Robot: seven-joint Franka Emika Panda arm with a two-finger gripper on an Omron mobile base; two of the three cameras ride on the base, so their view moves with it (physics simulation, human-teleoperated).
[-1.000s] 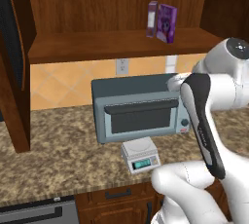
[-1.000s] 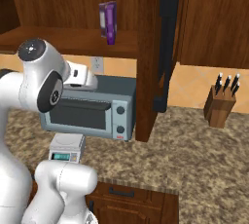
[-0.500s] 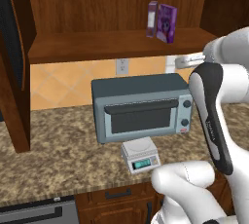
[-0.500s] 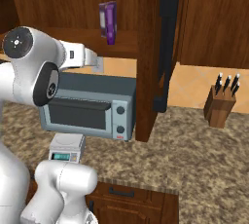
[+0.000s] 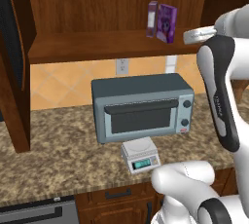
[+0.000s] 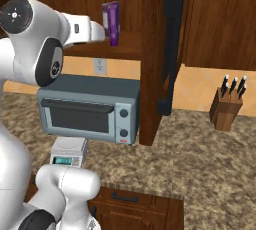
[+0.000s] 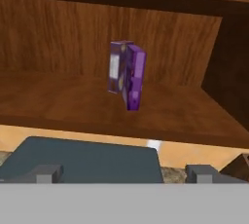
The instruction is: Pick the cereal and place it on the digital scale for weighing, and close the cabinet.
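Observation:
The cereal (image 5: 167, 23) stands upright on the shelf of the open cabinet (image 5: 97, 44), a narrow purple box (image 5: 152, 18) close on its left. In the hand view the cereal (image 7: 135, 77) shows edge-on straight ahead, well beyond my open, empty gripper (image 7: 125, 174). My gripper (image 6: 102, 32) hovers at shelf height, in front of the boxes and short of them. The digital scale (image 5: 140, 155) sits on the counter in front of the toaster oven, its platform bare. Both cabinet doors stand swung out.
A grey toaster oven (image 5: 141, 106) stands under the shelf, behind the scale. The left cabinet door (image 5: 12, 72) and the right door (image 6: 170, 49) with its black handle jut out over the granite counter (image 6: 200, 149). A knife block (image 6: 227, 106) stands at the far right.
The arm has lifted the hand from toaster-oven height up to the level of the shelf, toward the purple boxes. The boxes and scale have not moved.

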